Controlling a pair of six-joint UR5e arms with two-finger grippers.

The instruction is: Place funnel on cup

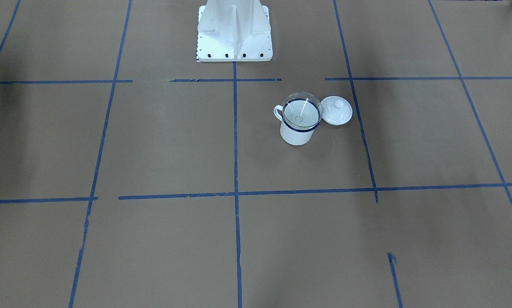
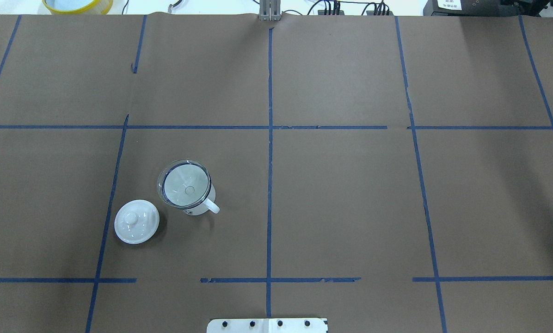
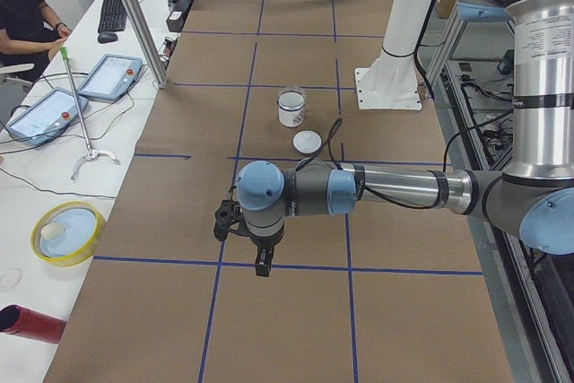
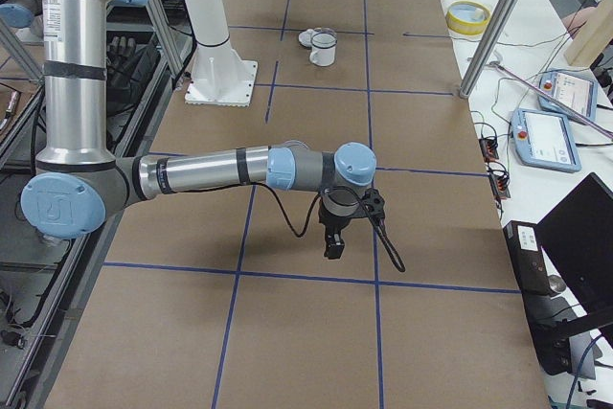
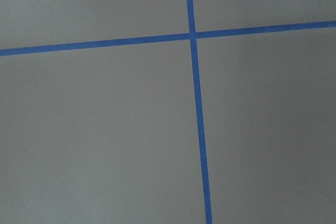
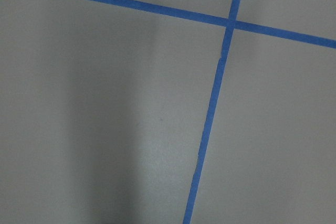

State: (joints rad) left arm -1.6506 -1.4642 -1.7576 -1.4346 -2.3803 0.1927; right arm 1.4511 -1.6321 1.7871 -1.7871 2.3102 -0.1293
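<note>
The clear funnel (image 1: 302,112) sits upright in the mouth of the white cup (image 1: 296,136) with the dark blue rim, its spout pointing down inside. In the overhead view the funnel (image 2: 186,185) covers the cup (image 2: 198,209), whose handle points to the lower right. My left gripper (image 3: 260,262) hangs over bare table far from the cup (image 3: 291,109); I cannot tell if it is open or shut. My right gripper (image 4: 333,246) hangs likewise far from the cup (image 4: 324,48); I cannot tell its state. Both wrist views show only brown paper and blue tape.
A white domed lid with a knob (image 2: 137,221) lies on the table beside the cup. The white robot pedestal (image 1: 233,30) stands at the table's edge. A yellow dish (image 3: 67,232), a red cylinder (image 3: 27,325) and tablets lie on the side bench.
</note>
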